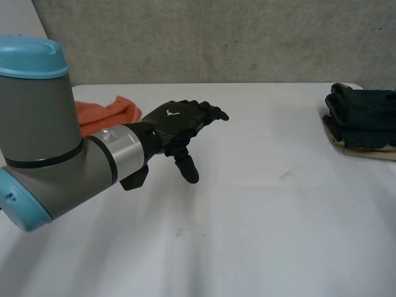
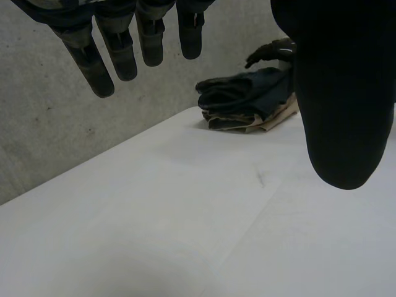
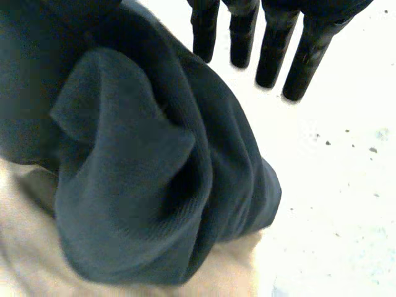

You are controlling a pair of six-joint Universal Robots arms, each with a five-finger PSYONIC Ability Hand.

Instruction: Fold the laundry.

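Observation:
A pile of dark folded clothes (image 1: 365,114) lies at the table's far right edge, on a beige cloth (image 1: 371,153). In the left wrist view the same pile (image 2: 241,96) lies far beyond my fingertips, with my right hand (image 2: 272,51) just above it. In the right wrist view my right hand (image 3: 263,37) has straight fingers reaching past a rumpled dark garment (image 3: 154,173), holding nothing. That garment lies on the beige cloth (image 3: 124,272). My left hand (image 1: 176,120) hovers open over the left middle of the table, fingers (image 2: 117,49) straight, thumb (image 2: 340,93) apart.
An orange cloth (image 1: 105,112) lies bunched at the far left, behind my left forearm. The white table (image 1: 260,204) stretches bare between my left hand and the pile. A grey wall runs along the table's far edge.

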